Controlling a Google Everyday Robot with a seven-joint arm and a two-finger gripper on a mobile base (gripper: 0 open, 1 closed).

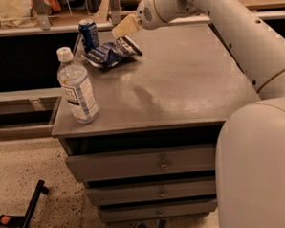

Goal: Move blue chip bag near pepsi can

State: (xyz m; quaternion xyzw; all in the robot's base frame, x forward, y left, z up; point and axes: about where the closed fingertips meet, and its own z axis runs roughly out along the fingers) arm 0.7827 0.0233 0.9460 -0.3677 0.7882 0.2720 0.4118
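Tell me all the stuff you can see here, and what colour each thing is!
blue chip bag: one, dark blue with white, lying at the back left of the tabletop, next to the can
pepsi can: one, dark blue with a silver top, upright at the back left corner
water bottle: one, clear with a white cap, upright near the front left edge
table: one, grey, with drawers below
stand: one, black with an orange bit, on the floor at lower left
gripper: one, beige, just above the bag's right end
robot arm: one, white, coming in from the right
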